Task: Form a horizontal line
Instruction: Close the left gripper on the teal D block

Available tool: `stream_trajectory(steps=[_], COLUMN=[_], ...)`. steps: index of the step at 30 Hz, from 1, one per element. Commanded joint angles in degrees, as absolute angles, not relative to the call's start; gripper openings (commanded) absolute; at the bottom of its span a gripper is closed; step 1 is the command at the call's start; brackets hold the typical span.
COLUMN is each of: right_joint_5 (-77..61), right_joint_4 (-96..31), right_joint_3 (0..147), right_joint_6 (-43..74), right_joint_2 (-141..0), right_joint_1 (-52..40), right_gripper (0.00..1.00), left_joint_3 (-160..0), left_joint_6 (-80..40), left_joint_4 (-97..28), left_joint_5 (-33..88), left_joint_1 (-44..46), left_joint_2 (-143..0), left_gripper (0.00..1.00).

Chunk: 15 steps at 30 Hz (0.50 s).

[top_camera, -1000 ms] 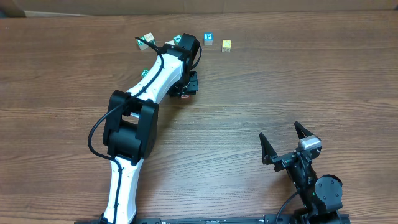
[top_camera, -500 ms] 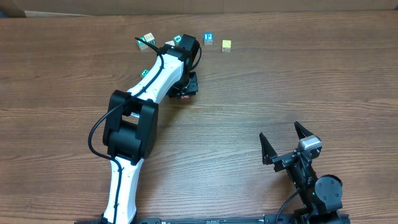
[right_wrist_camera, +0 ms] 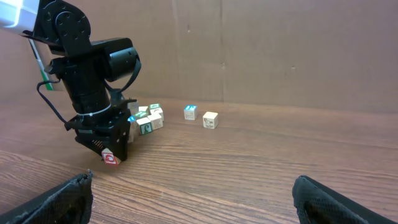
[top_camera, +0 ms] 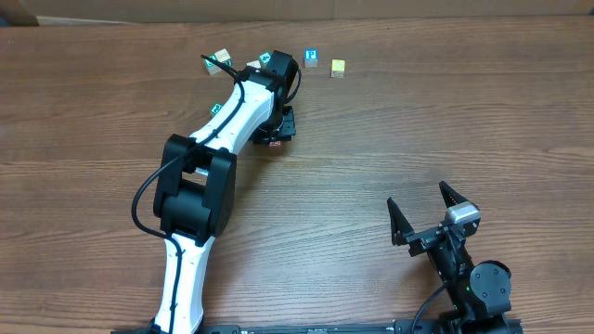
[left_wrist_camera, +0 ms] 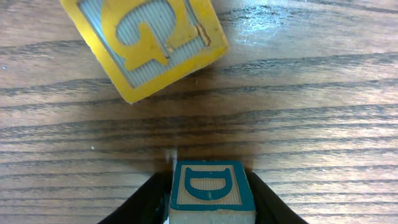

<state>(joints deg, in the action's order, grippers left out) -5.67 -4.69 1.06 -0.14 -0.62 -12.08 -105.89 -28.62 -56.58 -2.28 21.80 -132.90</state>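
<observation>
Your overhead camera looks straight down on the whole table [top_camera: 418,121], with the arm bases at the bottom edge. The left wrist camera sits very close to the wood and faces down. A teal D cube [left_wrist_camera: 211,190] at the bottom and a yellow G cube [left_wrist_camera: 146,40] at the top fill its view. The right wrist camera sits low and looks level across the table toward the far wall [right_wrist_camera: 280,50]. It and the overhead camera share the left arm [top_camera: 232,116] and the loose cubes [top_camera: 221,57] behind it.
</observation>
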Motion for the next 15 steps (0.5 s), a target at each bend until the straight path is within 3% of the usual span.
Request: stream_trajectory(steps=[1,3,8,15], right_joint_5=[-5.3,-5.3,-5.3,-5.3], right_joint_4=[-4.4,-4.4,-4.4,-4.4], right_joint_3=[0.5,0.5,0.5,0.5], right_joint_6=[0.2,0.2,0.2,0.2], right_joint_2=[-0.2,-0.2,-0.2,-0.2], right_joint_1=[-11.9,-11.9,-11.9,-11.9], right_gripper=[1.0,1.0,1.0,1.0], left_joint_3=[-105.1,-105.1,-105.2,-105.6], left_joint_6=[-29.4,-29.4,-29.4,-29.4], left_joint_4=[-56.5,-56.5,-56.2,-56.3], left_joint_5=[-3.2,-3.2,-3.2,-3.2], left_joint_1=[22.6,22.6,22.4,22.2], left_joint_2=[-133.8,-133.8,-133.8,-133.8], left_gripper=[0.33,0.32,0.43,0.35])
